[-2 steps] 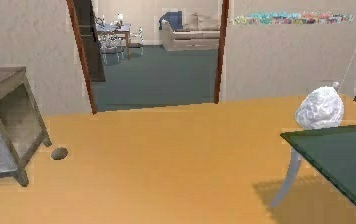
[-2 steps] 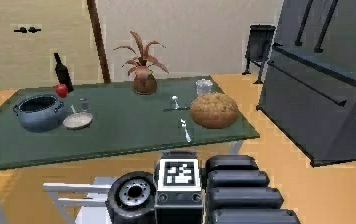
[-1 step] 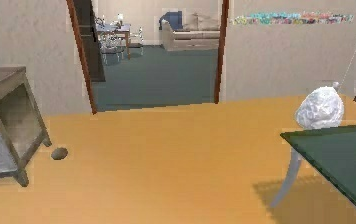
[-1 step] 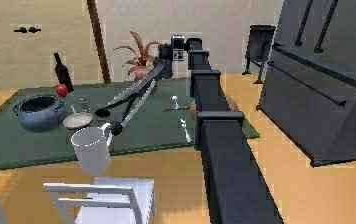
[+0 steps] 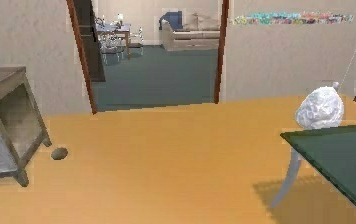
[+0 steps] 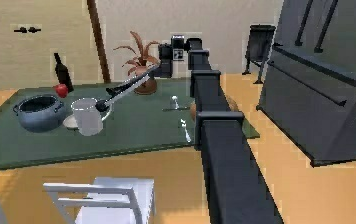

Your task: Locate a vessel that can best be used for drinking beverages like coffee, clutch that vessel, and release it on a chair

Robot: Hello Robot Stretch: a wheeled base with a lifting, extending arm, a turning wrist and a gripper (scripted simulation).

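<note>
A white mug (image 6: 87,123) stands on the green table (image 6: 136,130) at the arm side view's left, beside a pale bowl (image 6: 92,105). My arm (image 6: 221,140) reaches up across the table's right end. The gripper (image 6: 172,52) reaches down-left from the arm's far end near a potted plant (image 6: 139,58), its fingertips at the mug; I cannot tell whether it holds anything. A white chair (image 6: 104,198) stands at the table's near side, at the bottom of this view.
On the table are a dark pot (image 6: 36,110), a red apple (image 6: 62,90), a dark bottle (image 6: 58,68) and cutlery (image 6: 185,127). A dark cabinet (image 6: 321,90) fills the right. Ahead, a doorway (image 5: 156,60) opens onto a room with a sofa (image 5: 189,30); a grey cabinet (image 5: 11,120) stands left.
</note>
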